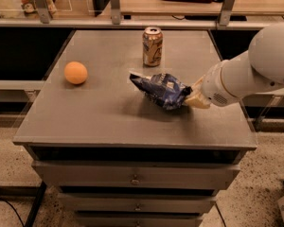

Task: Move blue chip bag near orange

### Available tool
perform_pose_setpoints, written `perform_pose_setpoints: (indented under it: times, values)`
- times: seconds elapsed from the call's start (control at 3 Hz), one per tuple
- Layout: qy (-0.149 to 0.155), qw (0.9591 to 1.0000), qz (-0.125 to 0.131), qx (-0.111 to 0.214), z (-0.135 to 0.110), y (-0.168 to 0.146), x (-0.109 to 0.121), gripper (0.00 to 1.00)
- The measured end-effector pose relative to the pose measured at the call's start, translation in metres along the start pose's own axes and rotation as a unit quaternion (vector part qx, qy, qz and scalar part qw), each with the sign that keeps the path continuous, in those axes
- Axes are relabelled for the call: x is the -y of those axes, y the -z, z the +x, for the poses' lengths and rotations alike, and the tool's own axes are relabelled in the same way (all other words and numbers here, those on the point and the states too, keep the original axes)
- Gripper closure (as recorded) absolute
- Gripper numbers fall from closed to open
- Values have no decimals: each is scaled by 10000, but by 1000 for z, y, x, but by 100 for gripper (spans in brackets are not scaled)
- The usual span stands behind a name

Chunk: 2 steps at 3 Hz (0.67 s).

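The blue chip bag (pixel 161 89), a crumpled dark navy foil packet with white marks on it, sits around the middle of the grey cabinet top (pixel 109 119), somewhat right of centre, with a shadow spread beneath it on the surface. Its white lettering is too creased to read, and no brand can be made out. The gripper (pixel 191 98) is at the bag's right end, its tan fingers (pixel 197 100) closed onto the foil there, so the bag is pinched between them. The pale, rounded arm (pixel 246 72) reaches in from the right edge of the view. The orange (pixel 75 73) rests on the left part of the top, well apart from the bag. A gold-and-white drink can (pixel 152 46) stands upright behind the bag, near it but not touching; its label shows a dark emblem that cannot be read. Below the top, the cabinet's drawers (pixel 132 176) face the camera, each with a small knob.
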<state>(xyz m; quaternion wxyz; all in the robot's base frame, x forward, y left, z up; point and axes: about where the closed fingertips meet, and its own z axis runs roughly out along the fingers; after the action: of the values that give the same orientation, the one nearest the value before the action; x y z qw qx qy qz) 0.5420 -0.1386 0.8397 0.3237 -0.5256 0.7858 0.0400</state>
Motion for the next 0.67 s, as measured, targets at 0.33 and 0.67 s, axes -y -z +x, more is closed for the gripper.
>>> perform_pose_setpoints:
  times: [0.33,0.67]
  values:
    - [245,9997,87,39,-22,5,2,100]
    - [462,9989,55,19,-39,4,-3,100]
